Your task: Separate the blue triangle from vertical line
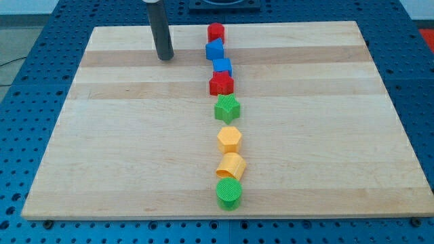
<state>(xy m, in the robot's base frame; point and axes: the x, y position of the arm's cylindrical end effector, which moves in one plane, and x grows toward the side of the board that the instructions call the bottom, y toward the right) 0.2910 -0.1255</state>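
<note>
A vertical line of several blocks runs down the middle of the wooden board (122,135). From the view's top: a red block (215,32), a blue block (215,50) that looks like the triangle, a second blue block (222,67), a red star (221,84), a green star (227,108), a yellow hexagon (230,139), a yellow block (231,165) and a green cylinder (228,192). The top four touch or nearly touch. My tip (165,58) rests on the board to the left of the upper blue block, clearly apart from it.
The board lies on a blue perforated table (27,88). The board's top edge is just above the red block at the head of the line.
</note>
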